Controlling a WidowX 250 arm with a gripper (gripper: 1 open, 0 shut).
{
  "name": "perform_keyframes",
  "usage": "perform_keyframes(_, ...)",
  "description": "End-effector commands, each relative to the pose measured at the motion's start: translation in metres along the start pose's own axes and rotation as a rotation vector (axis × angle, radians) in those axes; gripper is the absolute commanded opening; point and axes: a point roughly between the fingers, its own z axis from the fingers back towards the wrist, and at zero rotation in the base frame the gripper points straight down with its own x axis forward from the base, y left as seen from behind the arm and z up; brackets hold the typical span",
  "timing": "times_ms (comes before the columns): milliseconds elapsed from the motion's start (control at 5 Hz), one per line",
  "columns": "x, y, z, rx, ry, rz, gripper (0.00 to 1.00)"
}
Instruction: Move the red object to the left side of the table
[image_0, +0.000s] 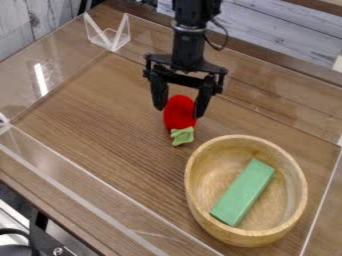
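The red object (179, 117) sits mid-table (94, 120), gripper (182, 97) right over it; bowl (214, 215) near-right. Block (243, 192) lies in the bowl.

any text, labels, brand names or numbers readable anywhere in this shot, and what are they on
None: no readable text, label, brand, number or sign in this view.
The red object, the green block, the wooden bowl, the table and the clear acrylic walls are all plain.
The open gripper and its black arm show no marking that can be made out at this picture size.
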Motion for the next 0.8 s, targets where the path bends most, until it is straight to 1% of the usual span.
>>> perform_keyframes(0, 0.004, -0.004, 0.003, -0.005, -0.031, 0.003, 1.0)
perform_keyframes(200, 0.008, -0.011, -0.004, -0.018, -0.033, 0.05, 0.0)
perform_keyframes(400, 0.006, -0.007, 0.016, -0.042, -0.077, 0.068, 0.0)
perform_keyframes(600, 0.004, 0.005, 0.036, -0.073, -0.117, 0.108, 0.0)
